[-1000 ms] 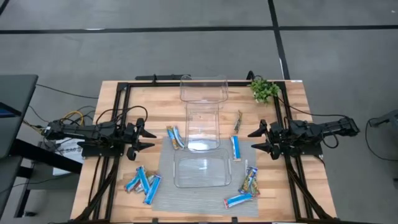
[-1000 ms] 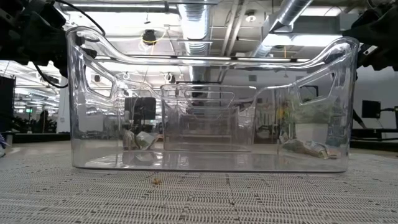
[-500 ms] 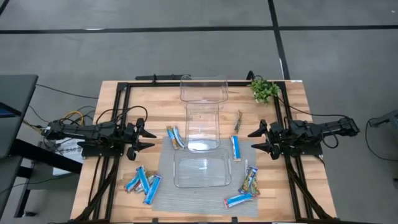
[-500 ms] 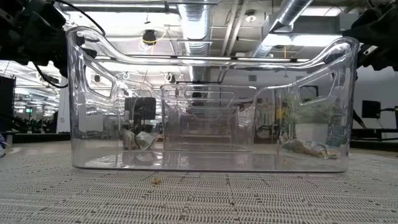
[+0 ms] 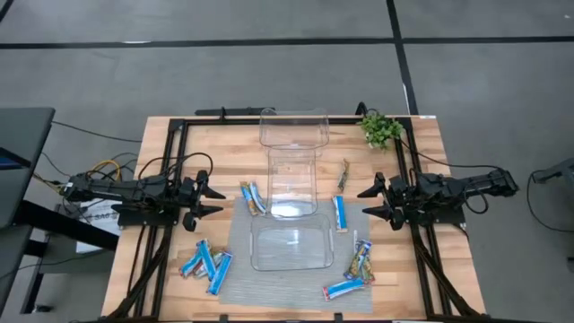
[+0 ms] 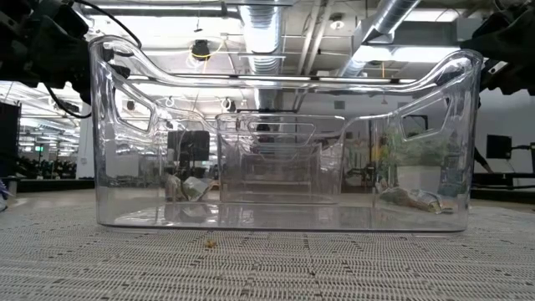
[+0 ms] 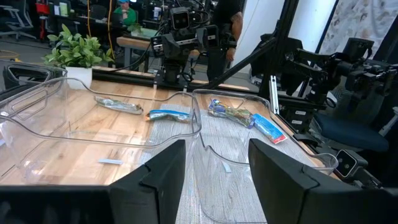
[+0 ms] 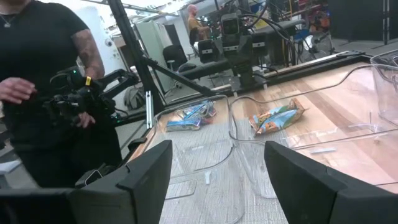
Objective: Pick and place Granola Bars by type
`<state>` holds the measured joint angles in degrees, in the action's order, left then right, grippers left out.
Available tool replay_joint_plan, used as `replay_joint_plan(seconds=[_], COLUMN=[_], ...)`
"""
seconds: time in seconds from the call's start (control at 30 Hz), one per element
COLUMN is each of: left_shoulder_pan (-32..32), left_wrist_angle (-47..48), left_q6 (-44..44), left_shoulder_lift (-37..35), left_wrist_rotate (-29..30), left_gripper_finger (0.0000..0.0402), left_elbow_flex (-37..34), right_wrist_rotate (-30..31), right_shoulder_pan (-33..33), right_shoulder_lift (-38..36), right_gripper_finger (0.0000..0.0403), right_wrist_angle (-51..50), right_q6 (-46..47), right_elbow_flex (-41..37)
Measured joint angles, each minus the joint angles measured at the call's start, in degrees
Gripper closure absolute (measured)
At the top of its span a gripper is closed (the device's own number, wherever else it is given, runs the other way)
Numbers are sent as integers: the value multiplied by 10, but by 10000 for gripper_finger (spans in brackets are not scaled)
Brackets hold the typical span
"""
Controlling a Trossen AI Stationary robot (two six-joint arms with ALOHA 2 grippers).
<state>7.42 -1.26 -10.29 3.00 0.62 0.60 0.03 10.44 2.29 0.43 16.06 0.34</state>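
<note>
Blue-wrapped Granola Bars point(image 5: 206, 263) around clear bins point(image 5: 292, 247); left gripper point(image 5: 213, 199), right gripper point(image 5: 368, 203) both spread, empty

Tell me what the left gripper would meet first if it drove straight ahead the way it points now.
Probably the blue-wrapped bars lying beside the middle clear bin. The left gripper stands with open jaws at the table's left edge, aimed across at them. If it travels above table height, it would likely pass over them and meet the bin wall.
</note>
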Motion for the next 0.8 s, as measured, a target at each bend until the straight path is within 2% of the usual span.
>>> replay_joint_plan(seconds=[0.13,0.23,0.37,0.5,0.6,0.73,0.8], left_shoulder_pan=[0,0,0,0,0,0,0], left_wrist_angle=[0,0,0,0,-6,-18,-21], left_q6=[-13,-76,-215,-395,-486,-693,-763], left_shoulder_lift=[0,0,0,0,0,0,0], left_wrist_rotate=[-1,-3,-5,-2,33,74,79], left_gripper_finger=[233,233,233,233,233,233,233], left_elbow_flex=[0,0,0,0,0,0,0], right_wrist_rotate=[0,0,0,0,0,0,0], right_shoulder_pan=[0,0,0,0,0,0,0], right_shoulder_lift=[0,0,0,0,0,0,0], right_gripper_finger=[154,154,154,154,154,154,154], right_wrist_angle=[0,0,0,0,0,0,0], right_q6=[0,0,0,0,0,0,0], right_elbow_flex=[0,0,0,0,0,0,0])
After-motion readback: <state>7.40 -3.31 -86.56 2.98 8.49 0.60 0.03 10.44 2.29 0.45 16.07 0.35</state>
